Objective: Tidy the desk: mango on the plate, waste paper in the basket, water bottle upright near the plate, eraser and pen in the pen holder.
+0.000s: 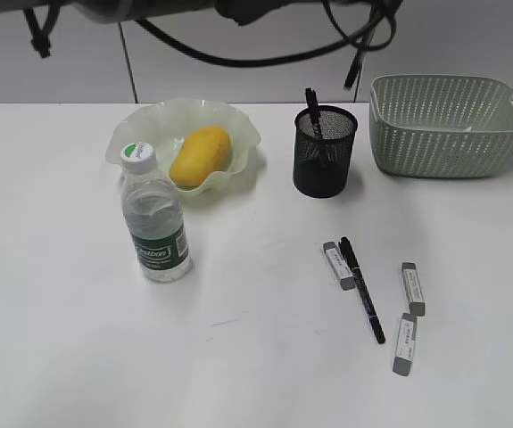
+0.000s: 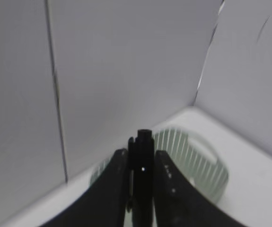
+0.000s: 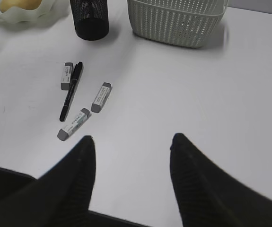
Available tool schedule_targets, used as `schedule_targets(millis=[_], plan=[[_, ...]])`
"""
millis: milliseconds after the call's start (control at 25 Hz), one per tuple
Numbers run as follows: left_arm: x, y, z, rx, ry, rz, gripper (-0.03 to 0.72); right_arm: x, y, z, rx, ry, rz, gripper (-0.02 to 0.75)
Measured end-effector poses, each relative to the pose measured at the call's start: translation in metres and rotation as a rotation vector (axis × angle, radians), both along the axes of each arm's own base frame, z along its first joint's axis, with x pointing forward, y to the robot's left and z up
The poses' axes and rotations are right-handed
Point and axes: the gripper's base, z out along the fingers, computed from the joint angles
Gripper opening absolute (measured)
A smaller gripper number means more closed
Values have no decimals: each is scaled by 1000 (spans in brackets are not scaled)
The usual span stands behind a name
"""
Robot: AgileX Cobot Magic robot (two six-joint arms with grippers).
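The mango point(image 1: 201, 154) lies in the plate point(image 1: 149, 125). The water bottle point(image 1: 155, 223) stands upright just in front of the plate. The pen holder point(image 1: 325, 165) has one black pen point(image 1: 312, 102) sticking out of it. Another pen point(image 1: 361, 287) and three erasers point(image 1: 337, 265) point(image 1: 412, 288) point(image 1: 405, 343) lie on the desk point(image 1: 60, 339). My left gripper point(image 2: 141, 152) is shut on a black pen-like stick point(image 2: 144, 142), raised, facing the basket point(image 2: 197, 161). My right gripper point(image 3: 131, 142) is open and empty above the desk's front. The waste paper is not in view.
The basket point(image 1: 443, 134) stands at the back right next to the pen holder. Grey wall panels close the back. Arm cables hang along the top of the exterior view; neither gripper shows there.
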Motion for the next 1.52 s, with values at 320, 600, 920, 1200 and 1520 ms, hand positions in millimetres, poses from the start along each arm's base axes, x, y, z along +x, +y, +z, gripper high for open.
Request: schedule_targets(millis=[320, 600, 920, 1200, 1520], plan=[[47, -1, -68, -92, -219, -148, 112, 0, 0, 0, 0, 0, 0, 411], [59, 3, -118, 8, -120, -110, 139, 0, 0, 0, 0, 0, 0, 411], [58, 27, -91, 186, 47, 79, 505, 0, 0, 0, 0, 0, 0, 411], [-15, 101, 41, 297, 94, 179, 325, 0, 0, 0, 0, 0, 0, 411], [-209, 270, 53, 429, 286, 255, 323, 0, 0, 0, 0, 0, 0, 411]])
